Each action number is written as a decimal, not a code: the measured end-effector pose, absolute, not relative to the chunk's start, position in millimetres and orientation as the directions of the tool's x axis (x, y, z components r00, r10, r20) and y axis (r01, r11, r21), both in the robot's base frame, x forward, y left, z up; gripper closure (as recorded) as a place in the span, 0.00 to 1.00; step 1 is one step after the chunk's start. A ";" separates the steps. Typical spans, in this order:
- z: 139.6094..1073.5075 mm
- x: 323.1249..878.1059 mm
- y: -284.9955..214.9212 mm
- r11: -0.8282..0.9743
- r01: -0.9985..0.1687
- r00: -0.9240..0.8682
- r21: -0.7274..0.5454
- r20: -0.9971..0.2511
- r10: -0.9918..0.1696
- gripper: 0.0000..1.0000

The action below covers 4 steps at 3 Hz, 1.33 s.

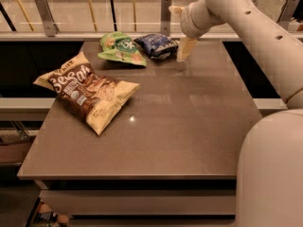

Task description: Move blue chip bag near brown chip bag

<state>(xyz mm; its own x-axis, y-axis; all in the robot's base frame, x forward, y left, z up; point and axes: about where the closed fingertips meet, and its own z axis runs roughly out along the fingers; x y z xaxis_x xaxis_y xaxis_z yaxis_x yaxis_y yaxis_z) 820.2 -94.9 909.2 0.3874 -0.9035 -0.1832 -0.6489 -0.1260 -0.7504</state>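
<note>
The blue chip bag [157, 45] lies at the far middle of the table, dark navy with white lettering. It touches the green snack bag [120, 49] on its left. The brown chip bag [88, 91] lies at the left of the table, large and puffy with pale yellow edges. My gripper [184, 46] hangs from the white arm just right of the blue chip bag, its pale fingers [186, 49] pointing down close to the bag's right end. It holds nothing that I can see.
The brown table [189, 126] has edges on all sides, with a glass railing [94, 13] behind its far edge. My white arm and base [270, 164] fill the right side of the view.
</note>
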 end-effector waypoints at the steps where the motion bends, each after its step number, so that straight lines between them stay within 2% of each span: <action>1: 904.8 829.3 -84.1 -0.127 -0.642 0.410 -0.756 -0.199 -0.890 0.00; 3: 888.0 846.0 -59.2 -0.143 -0.643 0.440 -0.752 -0.210 -0.873 0.00; 4: 876.8 848.5 -56.8 -0.141 -0.665 0.423 -0.734 -0.214 -0.881 0.16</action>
<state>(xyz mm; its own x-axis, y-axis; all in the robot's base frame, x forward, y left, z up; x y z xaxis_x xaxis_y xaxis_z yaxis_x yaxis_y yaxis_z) 848.5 -56.8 876.8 0.4227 -0.8806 -0.2141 -0.6645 -0.1406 -0.7339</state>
